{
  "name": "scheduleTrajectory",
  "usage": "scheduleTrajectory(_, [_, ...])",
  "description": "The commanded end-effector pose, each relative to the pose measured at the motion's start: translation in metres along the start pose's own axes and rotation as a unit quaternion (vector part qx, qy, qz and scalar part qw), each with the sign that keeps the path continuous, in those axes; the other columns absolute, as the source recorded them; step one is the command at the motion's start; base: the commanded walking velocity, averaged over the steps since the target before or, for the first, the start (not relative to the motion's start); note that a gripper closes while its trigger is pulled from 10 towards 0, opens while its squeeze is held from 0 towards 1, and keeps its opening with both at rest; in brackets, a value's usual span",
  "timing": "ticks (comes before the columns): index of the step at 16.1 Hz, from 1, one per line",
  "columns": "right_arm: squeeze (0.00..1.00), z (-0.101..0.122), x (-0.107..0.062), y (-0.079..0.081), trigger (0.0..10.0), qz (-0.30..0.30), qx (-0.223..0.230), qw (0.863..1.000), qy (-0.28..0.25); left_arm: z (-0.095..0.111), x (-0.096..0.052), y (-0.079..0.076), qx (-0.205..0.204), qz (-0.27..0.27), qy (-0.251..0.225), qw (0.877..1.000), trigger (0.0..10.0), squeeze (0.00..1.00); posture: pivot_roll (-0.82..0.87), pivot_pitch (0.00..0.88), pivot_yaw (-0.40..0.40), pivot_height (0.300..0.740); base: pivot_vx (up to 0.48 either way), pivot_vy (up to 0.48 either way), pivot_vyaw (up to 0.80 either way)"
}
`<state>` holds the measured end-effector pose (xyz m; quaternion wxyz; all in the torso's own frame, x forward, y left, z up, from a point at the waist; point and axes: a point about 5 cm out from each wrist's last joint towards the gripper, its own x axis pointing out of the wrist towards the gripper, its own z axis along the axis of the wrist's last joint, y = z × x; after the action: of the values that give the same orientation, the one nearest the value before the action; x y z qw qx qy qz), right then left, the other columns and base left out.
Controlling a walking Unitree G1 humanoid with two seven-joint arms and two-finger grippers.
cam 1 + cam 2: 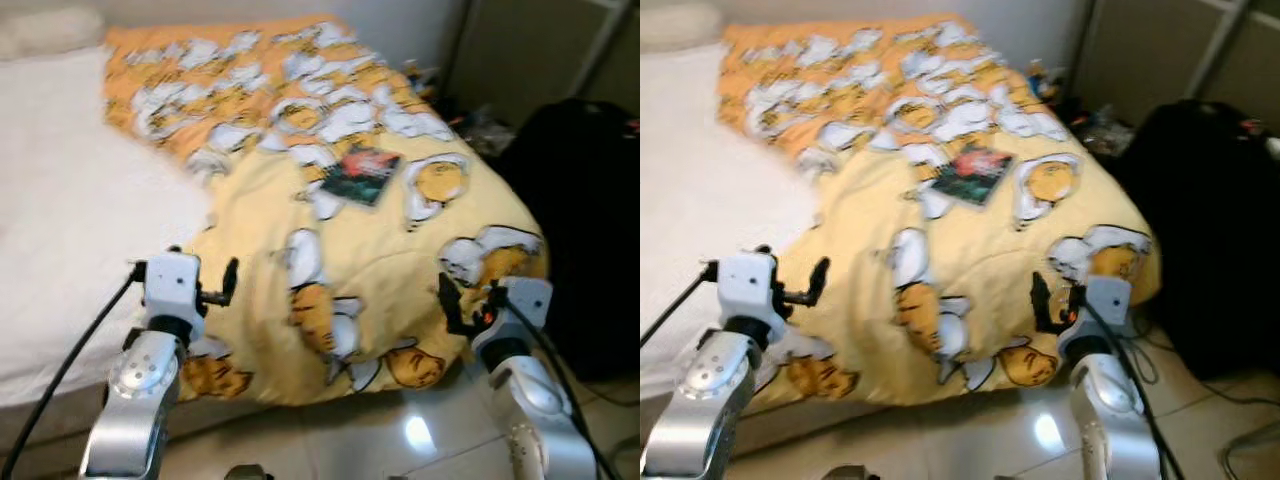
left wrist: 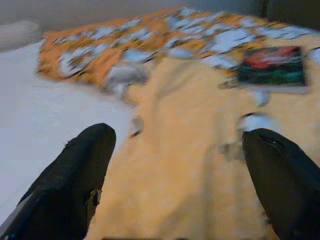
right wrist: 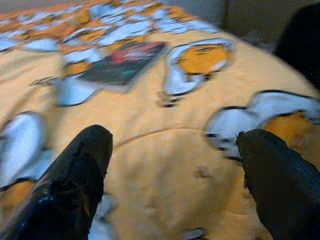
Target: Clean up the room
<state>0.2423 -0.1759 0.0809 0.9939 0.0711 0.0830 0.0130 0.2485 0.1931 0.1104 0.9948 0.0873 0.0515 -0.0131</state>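
Observation:
A dark book (image 1: 362,175) with a red and green cover lies flat on the yellow and orange cartoon-cat blanket (image 1: 380,260) that covers the bed; the same book (image 2: 272,66) appears in the left wrist view and the book (image 3: 122,62) in the right wrist view. My left gripper (image 2: 180,170) is open, held over the blanket's near left part where it meets the white sheet. At the blanket's near right corner my right gripper (image 1: 470,300) is open too, with nothing between its fingers (image 3: 80,170). Both grippers are well short of the book.
White sheet (image 1: 80,200) and a pillow (image 1: 50,30) take up the bed's left side. A large black bag (image 1: 580,200) stands right of the bed, with small clutter (image 1: 470,120) on the floor behind it. Glossy tiled floor (image 1: 400,430) lies at the bed's foot.

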Motion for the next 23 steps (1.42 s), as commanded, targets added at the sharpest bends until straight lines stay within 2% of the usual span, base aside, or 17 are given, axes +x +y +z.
scheduleTrajectory(1, [0.0, 0.007, 0.001, 0.002, 10.0, 0.009, -0.013, 1.0, -0.012, 0.0, 0.001, 0.001, -0.005, 0.003, 0.003, 1.0, 10.0, 1.0, 0.02, 0.065, -0.021, 0.74, 0.0, 0.33, 0.0])
scheduleTrajectory(3, [0.0, 0.012, 0.003, 0.01, 10.0, 0.019, -0.01, 1.0, -0.017, -0.001, 0.002, 0.003, -0.026, 0.008, 0.004, 1.0, 10.0, 1.0, 0.0, 0.073, -0.026, 0.74, 0.0, 0.326, 0.0])
scheduleTrajectory(4, [0.0, 0.006, 0.0, 0.01, 10.0, 0.019, -0.008, 1.0, -0.011, -0.01, -0.003, 0.002, -0.031, 0.011, 0.014, 0.999, 10.0, 1.0, 0.0, 0.035, -0.036, 0.74, 0.0, 0.326, 0.0])
scheduleTrajectory(5, [0.0, 0.003, 0.001, 0.007, 10.0, 0.008, -0.003, 1.0, -0.008, -0.012, -0.003, -0.001, -0.047, 0.007, 0.016, 0.999, 10.0, 1.0, -0.01, 0.051, -0.04, 0.74, 0.0, 0.33, 0.0])
scheduleTrajectory(6, [0.0, 0.006, 0.002, 0.003, 10.0, -0.001, 0.007, 1.0, -0.011, -0.011, -0.004, -0.002, -0.04, 0.006, 0.017, 0.999, 10.0, 1.0, 0.0, 0.024, -0.036, 0.74, 0.0, 0.337, 0.0])
scheduleTrajectory(7, [0.0, 0.008, 0.007, 0.003, 10.0, -0.003, 0.011, 1.0, -0.012, -0.01, -0.001, -0.001, -0.031, 0.003, 0.015, 0.999, 10.0, 1.0, -0.01, 0.054, -0.033, 0.74, 0.0, 0.345, 0.0])
scheduleTrajectory(8, [0.0, 0.005, 0.009, 0.003, 10.0, 0.002, 0.009, 1.0, -0.008, -0.01, 0.002, -0.001, -0.016, -0.002, 0.014, 1.0, 10.0, 1.0, 0.01, 0.004, -0.021, 0.74, 0.0, 0.349, 0.0])
scheduleTrajectory(9, [0.0, 0.007, 0.011, 0.002, 10.0, 0.003, 0.004, 1.0, -0.013, -0.005, 0.004, -0.002, -0.005, -0.007, 0.006, 1.0, 10.0, 1.0, 0.03, 0.005, -0.022, 0.74, 0.0, 0.349, 0.0])
scheduleTrajectory(11, [0.0, 0.008, 0.015, 0.001, 10.0, -0.004, 0.014, 1.0, -0.016, 0.002, 0.009, 0.001, -0.001, -0.003, -0.006, 1.0, 10.0, 1.0, 0.03, 0.002, -0.015, 0.74, 0.0, 0.349, 0.0])
scheduleTrajectory(13, [0.0, 0.006, 0.017, 0.011, 10.0, 0.014, 0.0, 1.0, -0.011, 0.009, 0.016, 0.011, 0.002, 0.013, -0.016, 1.0, 10.0, 1.0, 0.02, 0.015, -0.008, 0.74, 0.0, 0.347, 0.0])
scheduleTrajectory(15, [0.0, 0.006, 0.017, 0.013, 10.0, 0.023, 0.014, 1.0, -0.013, 0.013, 0.016, 0.01, 0.006, 0.013, -0.021, 1.0, 10.0, 1.0, 0.05, 0.0, -0.013, 0.74, 0.0, 0.347, 0.0])
scheduleTrajectory(16, [0.0, 0.002, 0.019, 0.015, 10.0, 0.022, 0.031, 0.999, -0.013, 0.012, 0.017, 0.011, 0.008, 0.014, -0.02, 1.0, 10.0, 1.0, 0.05, 0.0, 0.01, 0.74, 0.0, 0.345, 0.0])
scheduleTrajectory(17, [0.0, 0.001, 0.022, 0.015, 10.0, 0.026, 0.027, 0.999, -0.012, 0.01, 0.019, 0.011, 0.01, 0.014, -0.017, 1.0, 10.0, 1.0, 0.05, 0.0, 0.007, 0.74, 0.0, 0.349, 0.0])
scheduleTrajectory(20, [0.0, 0.019, 0.028, 0.017, 10.0, 0.035, 0.047, 0.998, -0.038, 0.004, 0.021, 0.015, -0.02, 0.03, -0.009, 0.999, 10.0, 1.0, 0.04, 0.0, 0.013, 0.74, 0.0, 0.346, 0.0])
scheduleTrajectory(21, [0.0, 0.015, 0.029, 0.013, 10.0, 0.027, 0.065, 0.997, -0.028, -0.002, 0.02, 0.016, -0.018, 0.032, 0.0, 0.999, 10.0, 1.0, 0.03, 0.0, 0.023, 0.74, 0.0, 0.345, 0.0])
scheduleTrajectory(23, [0.0, 0.015, 0.029, 0.009, 10.0, 0.019, 0.043, 0.999, -0.028, -0.003, 0.02, 0.02, -0.022, 0.046, 0.004, 0.999, 10.0, 1.0, 0.04, 0.0, 0.019, 0.74, 0.0, 0.347, 0.0])
